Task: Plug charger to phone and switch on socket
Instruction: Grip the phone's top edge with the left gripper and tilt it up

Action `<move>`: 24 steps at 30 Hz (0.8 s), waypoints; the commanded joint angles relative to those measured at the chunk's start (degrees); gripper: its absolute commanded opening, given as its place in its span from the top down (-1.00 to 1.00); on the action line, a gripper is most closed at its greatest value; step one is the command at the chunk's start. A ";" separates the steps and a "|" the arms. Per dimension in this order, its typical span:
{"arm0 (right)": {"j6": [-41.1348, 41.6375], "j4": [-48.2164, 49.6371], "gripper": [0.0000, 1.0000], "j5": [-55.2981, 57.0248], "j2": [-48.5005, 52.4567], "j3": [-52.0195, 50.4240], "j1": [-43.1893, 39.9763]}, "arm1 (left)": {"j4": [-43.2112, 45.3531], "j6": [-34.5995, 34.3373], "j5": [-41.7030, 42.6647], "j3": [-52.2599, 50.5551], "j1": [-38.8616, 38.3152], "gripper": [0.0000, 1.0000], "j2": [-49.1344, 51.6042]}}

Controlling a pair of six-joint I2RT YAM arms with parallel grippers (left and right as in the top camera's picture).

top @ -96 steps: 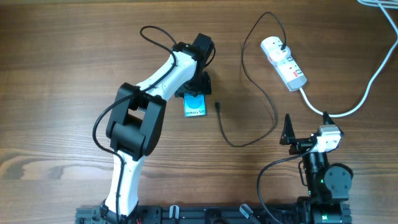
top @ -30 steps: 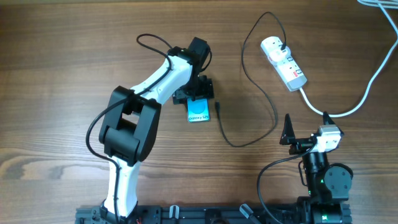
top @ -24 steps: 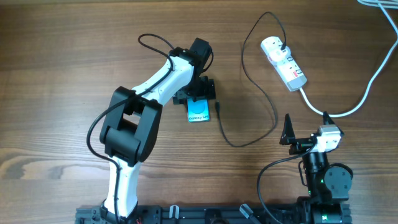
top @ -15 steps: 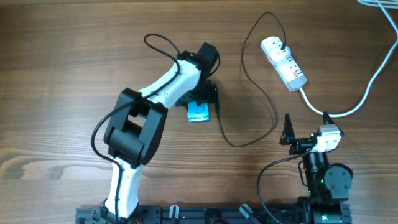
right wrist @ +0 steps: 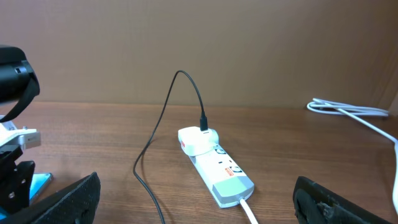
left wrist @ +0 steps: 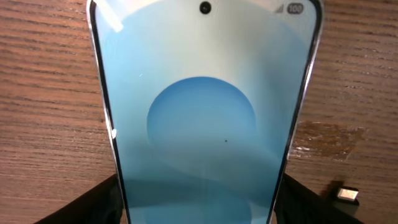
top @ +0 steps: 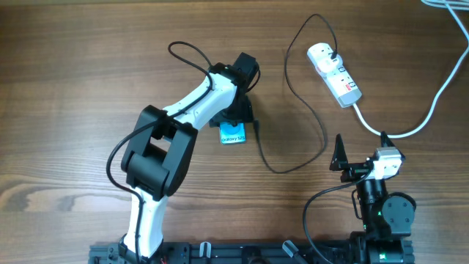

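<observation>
Near the middle of the table (top: 58, 88), flat on the wood: the phone (top: 233, 134), far end under the left gripper (top: 237, 116). Just right of it, not touching: the plug tip (top: 256, 126) of the charger (top: 286, 66), looping right and back to the socket (top: 334, 73) near the far right corner. From the socket toward the right edge: the thick lead (top: 438, 99). By the front edge, right side: the right gripper (top: 341, 154).

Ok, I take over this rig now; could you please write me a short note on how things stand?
Left gripper: jaws shut on the phone, screen up.
Right gripper: open, empty, near its base.
Charger: one end in the socket; its plug tip lies free beside the phone.
Done: phone gripped only.
Left: push the plug tip into the phone, switch the socket on; switch state unreadable.
</observation>
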 commanded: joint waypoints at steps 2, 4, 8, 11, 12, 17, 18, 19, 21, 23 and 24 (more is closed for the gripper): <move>0.70 0.11 -0.99 0.74 -0.28 -0.11 -0.28 | 0.13 -0.52 -0.61 -2.36 0.07 -0.33 1.92; 0.70 0.11 -1.00 0.74 -0.28 -0.11 -0.28 | 0.13 -0.55 -0.61 -2.36 0.07 -0.33 1.90; 0.70 0.11 -0.99 0.74 -0.28 -0.11 -0.28 | 0.07 -0.55 -0.61 -2.32 0.07 -0.33 1.88; 0.70 0.11 -0.99 0.74 -0.28 -0.11 -0.28 | -0.90 -0.72 -0.59 -1.60 0.28 -0.34 1.64; 0.70 0.11 -1.00 0.74 -0.28 -0.11 -0.28 | -1.44 -0.74 -0.55 -1.14 0.42 -0.34 1.62; 0.70 0.11 -0.99 0.74 -0.28 -0.11 -0.28 | -3.69 -1.01 -0.59 0.52 1.18 -0.33 0.26; 0.70 0.11 -0.99 0.74 -0.28 -0.11 -0.28 | -3.85 -1.68 -0.61 0.55 1.42 -0.34 -0.35; 0.70 0.11 -0.99 0.74 -0.28 -0.11 -0.28 | -3.85 -1.97 -0.55 0.55 1.77 -0.34 -0.92; 0.70 0.11 -1.00 0.74 -0.28 -0.09 -0.28 | -3.85 -2.03 -0.59 0.55 2.47 -0.34 -2.12; 0.68 0.11 -0.99 0.74 -0.28 -0.11 -0.28 | -3.93 -2.03 -0.59 0.55 3.26 -0.33 -3.08; 0.72 0.11 -1.00 0.74 -0.28 -0.11 -0.28 | -4.00 -2.01 -0.61 0.55 3.63 -0.33 -3.45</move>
